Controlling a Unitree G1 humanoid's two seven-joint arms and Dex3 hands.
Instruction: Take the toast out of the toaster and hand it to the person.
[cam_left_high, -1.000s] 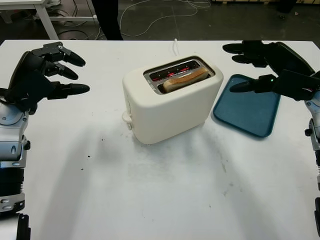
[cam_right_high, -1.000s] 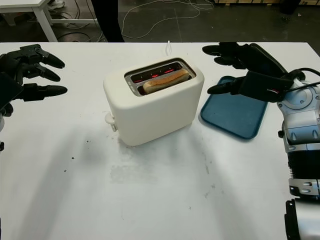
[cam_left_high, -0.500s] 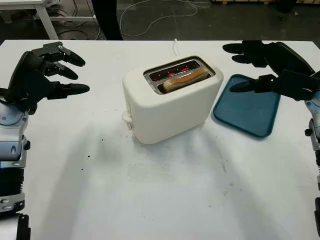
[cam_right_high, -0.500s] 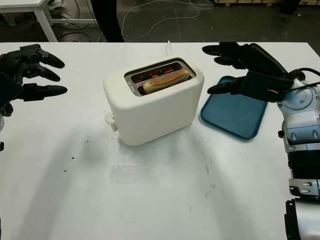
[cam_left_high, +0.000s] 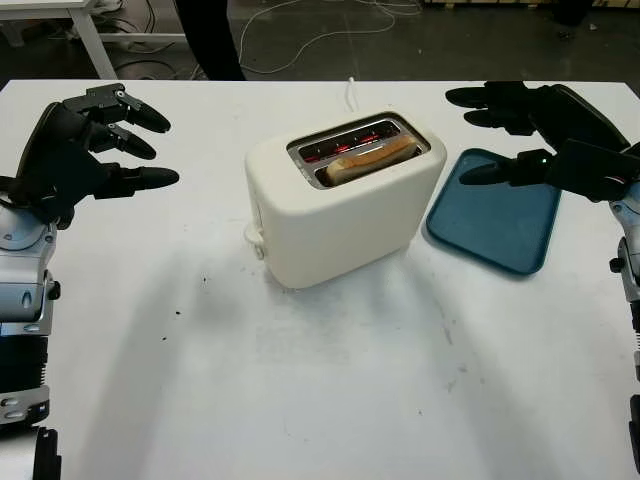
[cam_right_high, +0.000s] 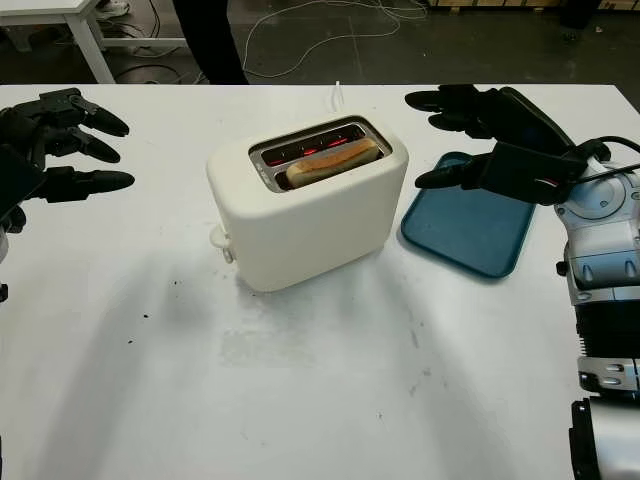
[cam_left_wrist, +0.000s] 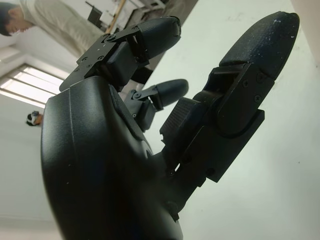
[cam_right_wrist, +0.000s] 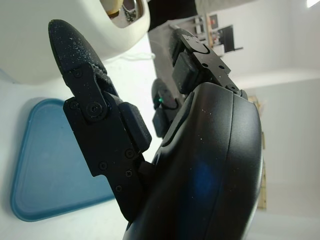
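Toast (cam_left_high: 368, 158) sits in the front slot of the cream toaster (cam_left_high: 340, 215), and the slot behind it glows red. The toaster stands in the middle of the big white table (cam_left_high: 300, 400). A blue tray (cam_left_high: 495, 215) lies just beside it. The left hand (cam_left_high: 75, 150) is open and holds nothing, up over the table's left side. The right hand (cam_left_high: 545, 135) is open too, above the tray's far end.
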